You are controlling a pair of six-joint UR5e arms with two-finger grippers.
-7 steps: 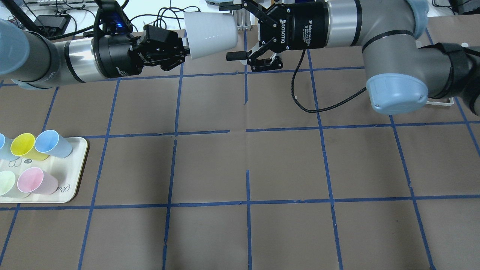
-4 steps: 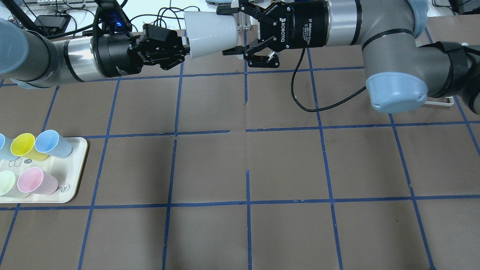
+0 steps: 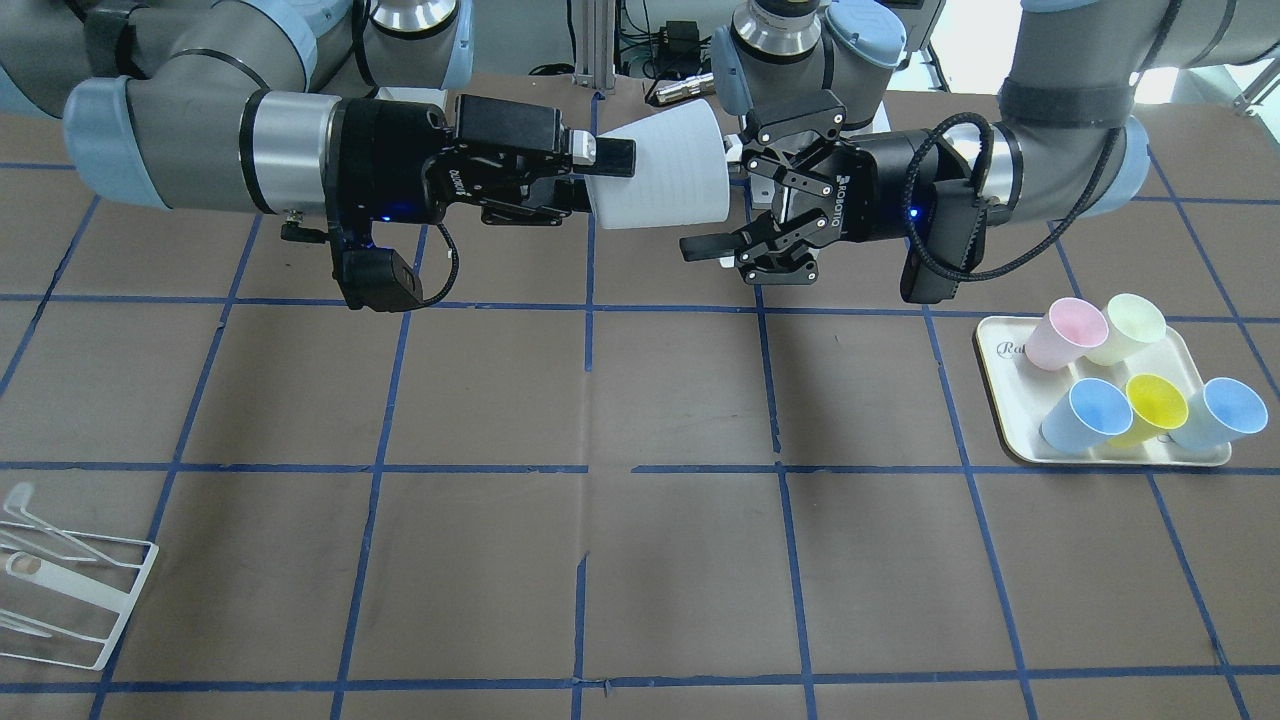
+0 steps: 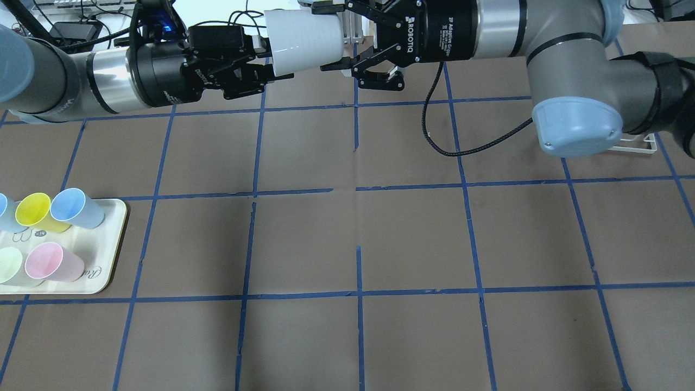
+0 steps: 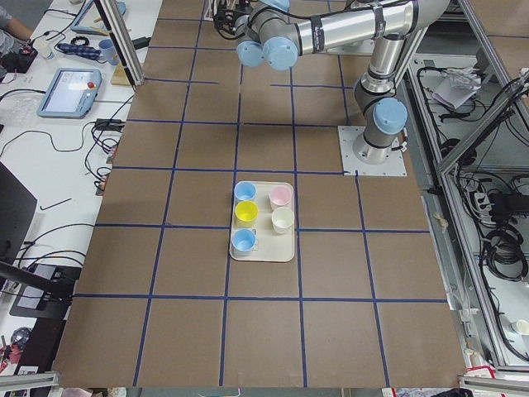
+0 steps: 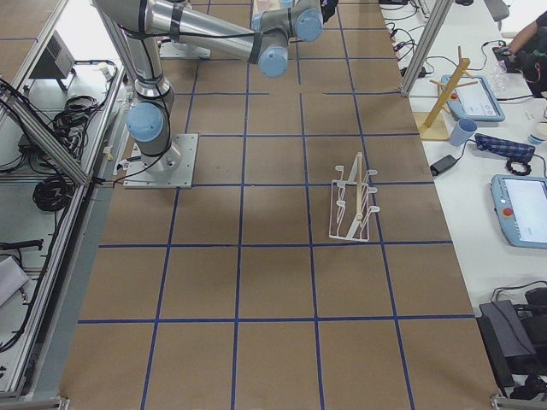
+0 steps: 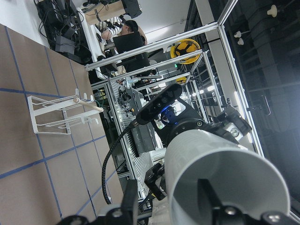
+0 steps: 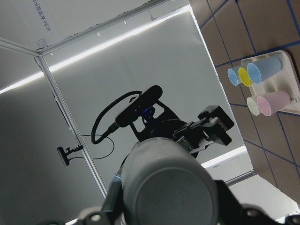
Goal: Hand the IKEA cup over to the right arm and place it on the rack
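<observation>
Brown paper with a blue tape grid covers the table (image 4: 412, 239). A cream rounded-corner tray (image 4: 107, 244) carries five pastel plastic cups (image 3: 1157, 402), and the white wire rack (image 6: 353, 202) stands at the opposite end of the table from the tray. The small white tapered plastic cup (image 3: 660, 175) hangs sideways in the air, well apart from the tray, mouth facing the tray's side. Right gripper (image 4: 329, 37) is clamped on the cup's narrow base end. Left gripper (image 3: 722, 185) crowds the mouth, jaws spread wide, one finger (image 3: 705, 245) just off the wall, so it's not gripping anything.
</observation>
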